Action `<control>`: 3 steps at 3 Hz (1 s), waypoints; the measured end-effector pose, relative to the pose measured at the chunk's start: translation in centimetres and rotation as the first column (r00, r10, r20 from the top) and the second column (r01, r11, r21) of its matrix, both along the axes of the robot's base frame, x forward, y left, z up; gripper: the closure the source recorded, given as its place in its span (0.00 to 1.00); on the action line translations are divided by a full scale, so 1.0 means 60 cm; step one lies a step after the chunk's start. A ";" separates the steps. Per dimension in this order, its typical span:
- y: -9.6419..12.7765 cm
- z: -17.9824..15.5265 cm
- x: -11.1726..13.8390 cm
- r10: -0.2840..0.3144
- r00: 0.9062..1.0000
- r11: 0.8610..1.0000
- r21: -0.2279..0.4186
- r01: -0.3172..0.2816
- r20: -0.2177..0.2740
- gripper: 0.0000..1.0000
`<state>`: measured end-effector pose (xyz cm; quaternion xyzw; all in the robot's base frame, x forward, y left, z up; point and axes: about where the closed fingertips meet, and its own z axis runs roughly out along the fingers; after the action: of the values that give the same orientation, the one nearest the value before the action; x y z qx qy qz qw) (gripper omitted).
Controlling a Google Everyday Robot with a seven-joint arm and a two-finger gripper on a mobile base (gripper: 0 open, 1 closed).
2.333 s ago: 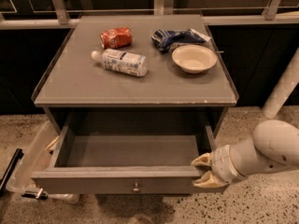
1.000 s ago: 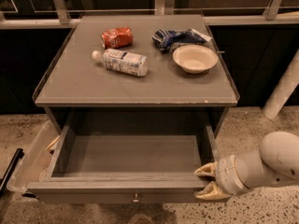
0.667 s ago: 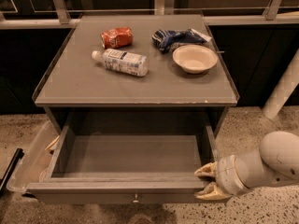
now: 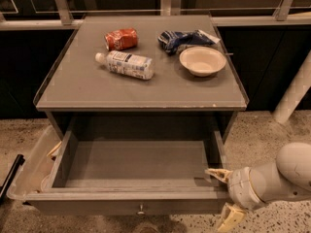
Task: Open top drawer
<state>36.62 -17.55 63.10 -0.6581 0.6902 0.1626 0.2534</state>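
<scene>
The drawer (image 4: 136, 198) stands pulled well out from under the cabinet top (image 4: 87, 91), its front nearest me and its box open to view. To my eye the job is all but done.

The gripper (image 4: 216, 198) sits at the drawer's front right corner with its claw released. One finger (image 4: 217, 173) lies over the corner's rim and the other (image 4: 228, 218) hangs below and in front, spread wider than the panel between them, so nothing looks pinched.

What's left, I'd say, is to pull the drawer further out, then back away cleanly: draw the gripper out to the right, clear of the corner, without hooking the rim and nudging the drawer in or skewing it. Pull straight toward the front, not sideways (a pull at one corner may rack it).

The drawer is plain grey, wide and deep, empty inside, with a small round knob (image 4: 141, 209) at the centre of its front. On the top, a bottle (image 4: 125, 63) and can (image 4: 121, 38) lie toward the back left, and a bowl (image 4: 202, 60) sits near the right edge.
</scene>
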 end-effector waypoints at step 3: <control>-0.010 -0.008 -0.049 0.015 1.000 0.999 0.030 -0.014 -0.012 0.20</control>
<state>33.67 -18.13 62.62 -0.6581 0.6845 0.1789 0.2577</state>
